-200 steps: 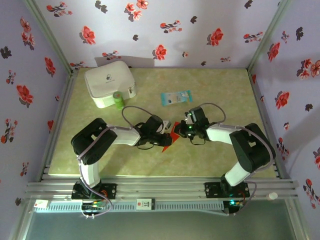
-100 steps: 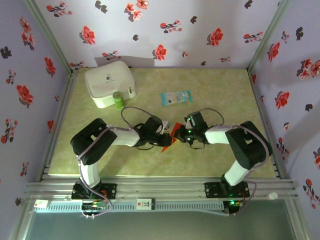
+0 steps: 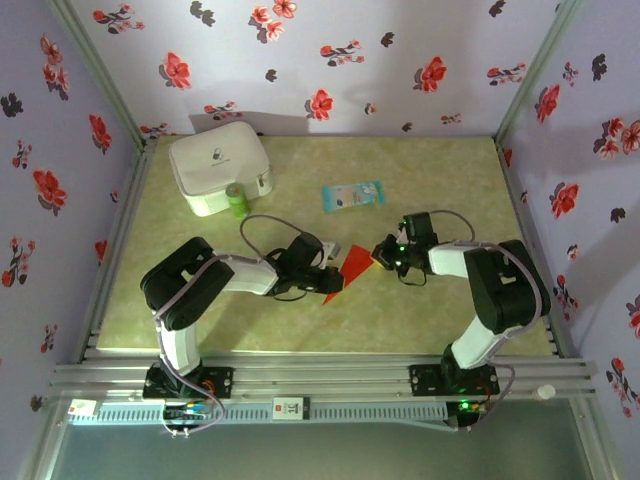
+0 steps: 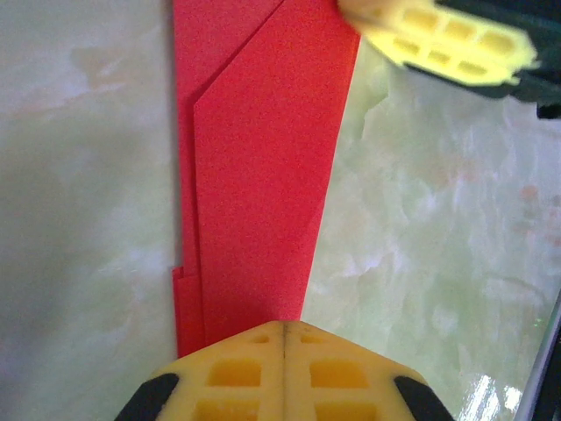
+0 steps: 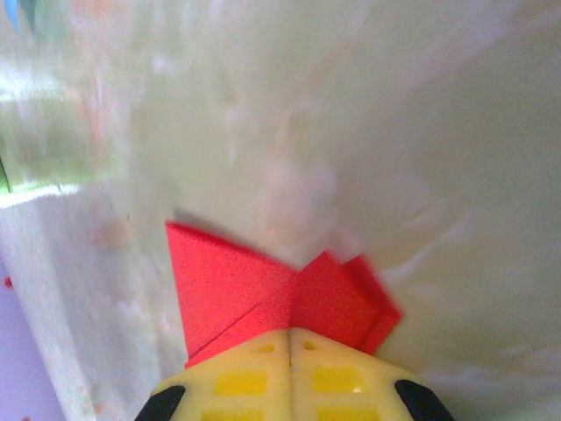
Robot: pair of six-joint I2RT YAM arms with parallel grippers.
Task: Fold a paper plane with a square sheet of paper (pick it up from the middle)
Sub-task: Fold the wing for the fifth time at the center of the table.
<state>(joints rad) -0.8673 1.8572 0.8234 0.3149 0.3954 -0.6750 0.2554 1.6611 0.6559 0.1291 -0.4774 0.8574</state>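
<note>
Just nearer than the packet [image 3: 352, 194], the folded paper [image 3: 350, 268] lies flat, with the left gripper [image 4: 285, 333] and right gripper [image 5: 291, 335], jaws pressed together, on its opposite ends, seemingly pinning it taut to sharpen the crease.

The top camera looks steeply down over the whole counter [image 3: 450, 170]. Both wrist cameras hover close, sharing the red paper [image 4: 254, 193].

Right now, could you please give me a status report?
Left fingers shut on red paper. Right fingers shut on its other end. Paper folded to a wedge. Packet and case lie apart.
</note>
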